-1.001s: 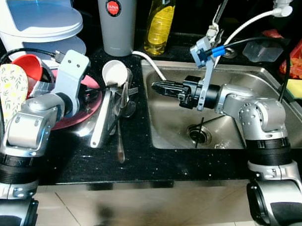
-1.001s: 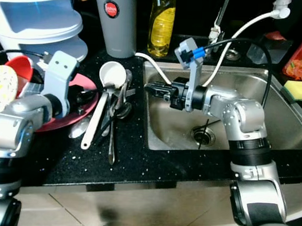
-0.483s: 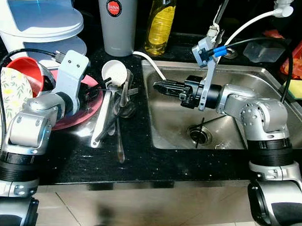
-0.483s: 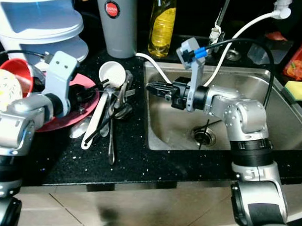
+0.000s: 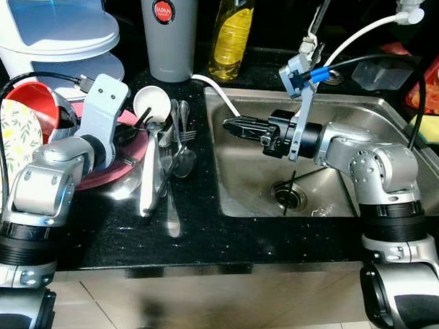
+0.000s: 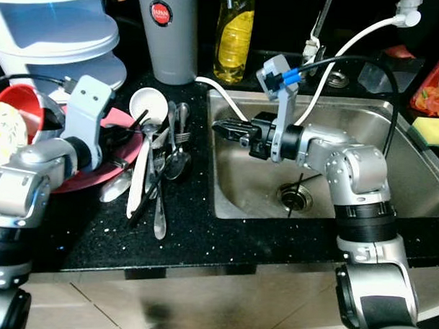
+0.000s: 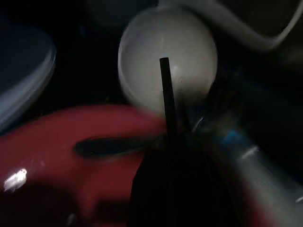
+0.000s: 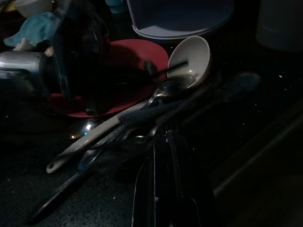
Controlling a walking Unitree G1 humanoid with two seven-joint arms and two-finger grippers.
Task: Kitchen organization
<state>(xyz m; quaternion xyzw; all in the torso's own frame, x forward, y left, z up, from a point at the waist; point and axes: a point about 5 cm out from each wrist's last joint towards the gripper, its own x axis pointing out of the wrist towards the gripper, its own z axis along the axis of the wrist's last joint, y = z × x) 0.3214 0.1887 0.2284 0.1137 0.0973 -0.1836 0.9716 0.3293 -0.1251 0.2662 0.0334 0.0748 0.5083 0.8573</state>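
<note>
Beside the sink's left rim, the left gripper (image 6: 125, 138) — clenched on a black stick (image 6: 143, 118) — has nudged the utensil pile (image 6: 158, 166) straighter; sorting proceeds.

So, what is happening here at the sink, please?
The robot is sorting kitchen things on a black counter. Its left gripper is over the red plate, beside a pile of cutlery and a white ladle; a thin black stick runs from its fingers toward the ladle's bowl. Whether it grips the stick is not clear. The right gripper hangs shut and empty over the steel sink, pointing at the cutlery.
</note>
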